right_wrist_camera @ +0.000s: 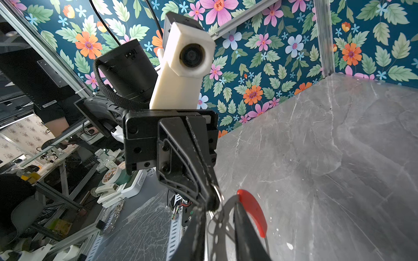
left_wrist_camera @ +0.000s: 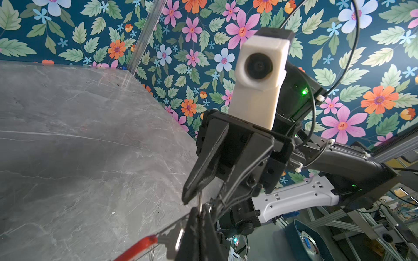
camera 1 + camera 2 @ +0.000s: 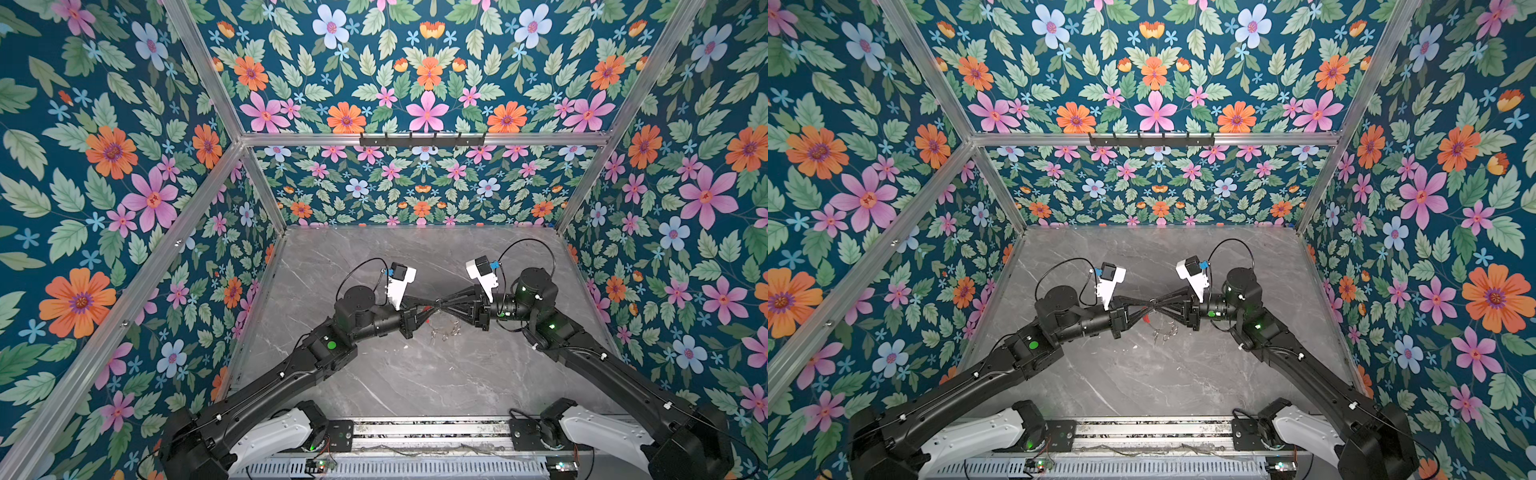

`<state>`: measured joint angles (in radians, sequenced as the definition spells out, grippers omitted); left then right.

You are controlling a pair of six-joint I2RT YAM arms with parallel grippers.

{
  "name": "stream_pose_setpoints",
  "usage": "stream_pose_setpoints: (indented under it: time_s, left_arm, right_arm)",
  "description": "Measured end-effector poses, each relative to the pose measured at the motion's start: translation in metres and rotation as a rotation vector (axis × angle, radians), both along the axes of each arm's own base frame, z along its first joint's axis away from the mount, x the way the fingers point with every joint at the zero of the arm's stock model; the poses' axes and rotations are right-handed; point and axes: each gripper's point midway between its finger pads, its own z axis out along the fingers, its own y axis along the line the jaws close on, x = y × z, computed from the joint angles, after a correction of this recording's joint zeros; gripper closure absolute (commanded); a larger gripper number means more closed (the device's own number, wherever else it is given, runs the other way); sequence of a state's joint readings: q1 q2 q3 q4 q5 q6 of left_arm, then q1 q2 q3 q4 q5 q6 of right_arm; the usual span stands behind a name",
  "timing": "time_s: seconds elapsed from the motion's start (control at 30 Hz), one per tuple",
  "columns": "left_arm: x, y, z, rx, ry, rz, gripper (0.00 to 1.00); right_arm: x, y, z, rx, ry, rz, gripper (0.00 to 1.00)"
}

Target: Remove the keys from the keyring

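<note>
Both grippers meet tip to tip above the middle of the table in both top views. My left gripper [image 3: 433, 307] [image 2: 199, 211] is shut on the thin metal of the keyring, whose red sleeve [image 2: 139, 246] [image 1: 254, 212] [image 3: 1146, 319] curves off beside the fingers. Small silvery keys [image 3: 446, 330] [image 3: 1165, 332] show just below the tips; whether they hang or lie on the table I cannot tell. My right gripper [image 3: 445, 306] [image 1: 220, 211] faces the left one with its jaws a little apart. A flat grey metal piece [image 1: 217, 235] lies in the gap between its fingers.
The grey marble table [image 3: 415, 386] is walled by floral panels with aluminium posts. A black hook rail [image 3: 422, 140] is fixed to the back bar. A white speck [image 3: 405, 347] lies on the table near the grippers. Both arm bases stand at the front edge.
</note>
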<state>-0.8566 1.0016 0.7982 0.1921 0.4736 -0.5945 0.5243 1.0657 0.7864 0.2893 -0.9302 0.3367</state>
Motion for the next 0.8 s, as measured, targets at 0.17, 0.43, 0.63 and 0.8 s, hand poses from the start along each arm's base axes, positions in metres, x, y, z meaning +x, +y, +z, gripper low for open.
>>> stream_pose_setpoints:
  time_s: [0.17, 0.43, 0.63, 0.8]
  left_arm:
    - [-0.0006, 0.0007, 0.0000, 0.001, -0.003, 0.000, 1.00]
    - [-0.0009, 0.0009, -0.0014, 0.003, -0.006, -0.001, 1.00]
    - [-0.0007, 0.0005, -0.0014, 0.007, -0.020, -0.003, 1.00]
    - [-0.0006, 0.0005, -0.0009, 0.006, -0.020, -0.002, 0.74]
  right_arm:
    - [-0.0006, -0.0004, 0.0021, 0.006, -0.004, 0.000, 0.80]
    - [0.0009, 0.0010, 0.0009, 0.009, 0.014, 0.003, 0.88]
    - [0.0021, 0.0012, 0.0008, 0.012, 0.029, 0.000, 1.00]
    - [0.0023, 0.0009, 0.0010, 0.012, 0.033, -0.004, 1.00]
